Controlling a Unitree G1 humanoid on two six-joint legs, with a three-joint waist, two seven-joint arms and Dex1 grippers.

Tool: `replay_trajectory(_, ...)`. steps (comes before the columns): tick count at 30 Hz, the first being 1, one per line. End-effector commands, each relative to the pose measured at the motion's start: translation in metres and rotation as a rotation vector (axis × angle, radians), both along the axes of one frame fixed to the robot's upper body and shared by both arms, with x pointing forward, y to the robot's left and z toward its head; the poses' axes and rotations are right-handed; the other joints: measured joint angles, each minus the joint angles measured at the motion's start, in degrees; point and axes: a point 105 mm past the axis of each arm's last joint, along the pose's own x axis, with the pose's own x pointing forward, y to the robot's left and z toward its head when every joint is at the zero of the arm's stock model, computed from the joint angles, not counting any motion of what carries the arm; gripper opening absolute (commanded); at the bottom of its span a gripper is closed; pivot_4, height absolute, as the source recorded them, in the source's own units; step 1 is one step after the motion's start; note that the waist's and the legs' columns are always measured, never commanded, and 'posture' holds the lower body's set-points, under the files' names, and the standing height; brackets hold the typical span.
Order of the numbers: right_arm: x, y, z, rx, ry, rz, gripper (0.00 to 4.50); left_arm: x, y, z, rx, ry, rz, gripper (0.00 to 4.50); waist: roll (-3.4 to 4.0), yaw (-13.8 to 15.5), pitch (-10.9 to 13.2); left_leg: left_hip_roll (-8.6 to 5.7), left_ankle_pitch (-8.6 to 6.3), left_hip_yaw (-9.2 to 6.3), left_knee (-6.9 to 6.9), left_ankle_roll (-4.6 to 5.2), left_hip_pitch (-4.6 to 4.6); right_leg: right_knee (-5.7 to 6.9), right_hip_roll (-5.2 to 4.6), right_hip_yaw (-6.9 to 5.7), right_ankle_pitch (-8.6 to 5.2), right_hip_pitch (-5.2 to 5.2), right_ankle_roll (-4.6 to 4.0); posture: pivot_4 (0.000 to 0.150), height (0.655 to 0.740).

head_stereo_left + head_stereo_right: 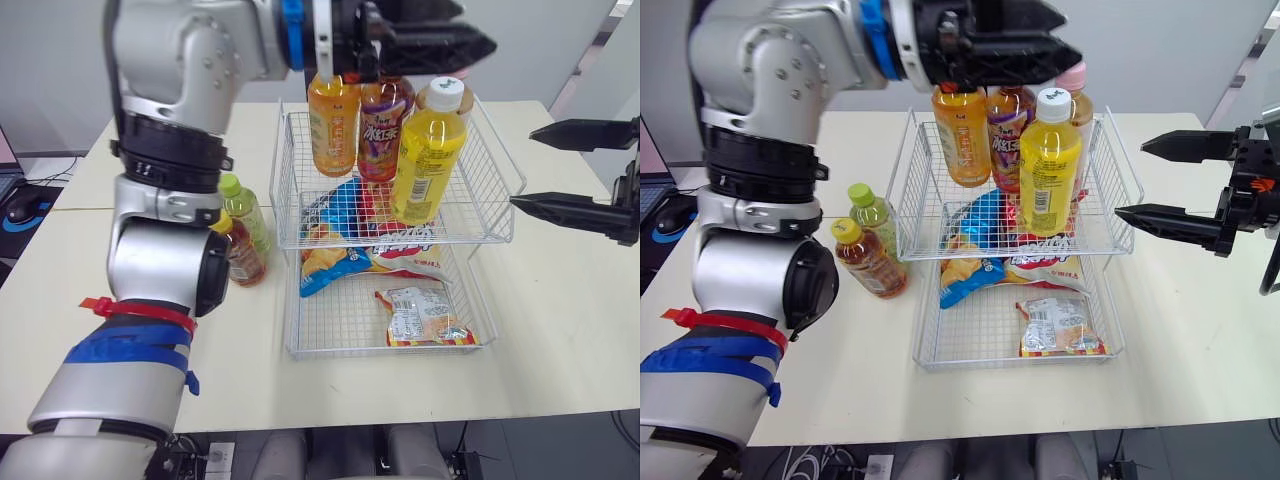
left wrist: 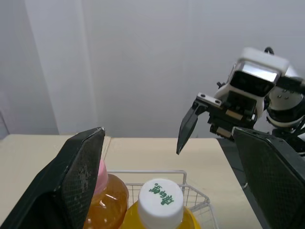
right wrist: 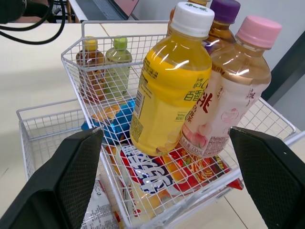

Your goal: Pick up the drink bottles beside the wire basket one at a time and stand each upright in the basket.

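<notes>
Bottles in basket: four, all upright in the upper tier of the wire basket (image 1: 495,160).
Yellow bottle (image 1: 1048,180): white cap, yellow label, nearest of the four, toward the tier's right.
Orange bottle (image 1: 962,140): orange label, far left of the tier.
Purple-label bottle (image 1: 1008,140): dark drink, purple cap, between the orange one and the pink-cap one.
Pink-cap bottle (image 3: 224,105): pale peach drink, touching the yellow bottle, on its far side.
Bottles on worktop: two, upright, just left of the basket, side by side.
Green-cap bottle (image 1: 872,215): pale green drink, the farther of the two.
Tea bottle (image 1: 868,262): brown drink, yellow cap, the nearer one.
Basket: white wire, two tiers, with the upper tier set back over the lower one.
Snack packets: blue and red bag (image 1: 985,225) under the upper tier; small clear packet (image 1: 1055,325) in the lower tier, near right.
Left claw (image 2: 168,130): spread wide, up over the caps at the far side of the basket.
Right claw (image 1: 1130,180): spread, level with the upper tier, just right of it, pointing left.
Worktop (image 1: 1200,340): pale beige, matte.
Room: plain light wall (image 2: 143,57) behind; black mouse (image 1: 20,207) on a blue mat far left.
</notes>
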Motion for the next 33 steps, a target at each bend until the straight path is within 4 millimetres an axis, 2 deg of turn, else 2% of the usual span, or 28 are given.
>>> replay_trajectory(1,-0.009,0.0,0.013,-0.016,-0.074,-0.005,4.5,-0.026,0.026,0.023,-0.041,-0.061,-0.009,4.45,0.01,-0.09,0.0,0.01,0.0,0.0,0.0,0.0,0.01,0.0,0.0,0.01,0.0,0.0,0.0,0.15,0.74)
replay_trajectory(6,-0.012,0.005,0.014,-0.005,-0.082,0.018,4.5,-0.034,0.071,0.024,-0.031,-0.143,0.177,4.45,0.03,-0.1,-0.02,0.05,0.0,-0.05,-0.02,0.0,0.08,0.02,0.01,0.02,0.0,0.03,0.0,0.15,0.74)
replay_trajectory(12,-0.011,0.015,0.012,0.006,-0.099,0.072,4.5,-0.004,0.154,0.011,-0.074,-0.23,0.674,4.45,0.03,0.09,-0.02,0.05,0.0,-0.09,0.04,-0.01,0.13,0.04,0.0,-0.02,0.01,0.12,-0.01,0.15,0.74)
replay_trajectory(15,-0.008,0.018,0.012,0.002,-0.125,0.089,4.5,0.0,0.192,0.008,-0.146,-0.236,0.867,4.45,0.02,0.13,-0.03,0.05,0.0,-0.08,0.08,-0.01,0.11,0.03,-0.01,-0.03,0.01,0.13,0.0,0.15,0.74)
replay_trajectory(19,-0.005,0.018,0.012,-0.001,-0.153,0.102,4.5,-0.006,0.241,-0.006,-0.178,-0.209,1.051,4.45,0.02,0.06,-0.02,0.04,0.0,-0.07,0.03,0.0,0.08,-0.02,-0.02,-0.02,0.02,0.1,0.01,0.15,0.74)
replay_trajectory(22,-0.005,0.014,0.012,-0.018,-0.164,0.101,4.5,-0.014,0.272,-0.03,-0.149,-0.146,1.137,4.45,0.02,-0.02,-0.03,0.06,0.0,-0.07,0.0,0.0,0.1,0.0,-0.02,0.0,0.02,0.08,0.0,0.15,0.74)
replay_trajectory(25,-0.005,0.008,0.013,-0.034,-0.164,0.091,4.5,-0.022,0.293,-0.062,-0.11,-0.068,1.197,4.45,0.02,0.07,-0.03,0.07,0.0,-0.07,0.02,0.0,0.13,0.02,-0.02,0.0,0.02,0.1,0.0,0.15,0.74)
replay_trajectory(28,-0.004,0.005,0.012,-0.041,-0.162,0.086,4.5,-0.032,0.307,-0.093,-0.061,-0.009,1.229,4.45,0.01,0.15,-0.04,0.08,0.0,-0.07,0.03,0.0,0.13,0.02,-0.04,-0.01,0.02,0.12,-0.01,0.15,0.74)
replay_trajectory(33,-0.002,0.003,0.013,-0.049,-0.173,0.093,4.5,-0.048,0.311,-0.133,0.013,0.034,1.224,4.45,0.0,0.42,-0.05,0.08,0.0,-0.11,0.01,0.0,0.14,-0.03,-0.1,0.01,0.03,0.13,-0.02,0.15,0.74)
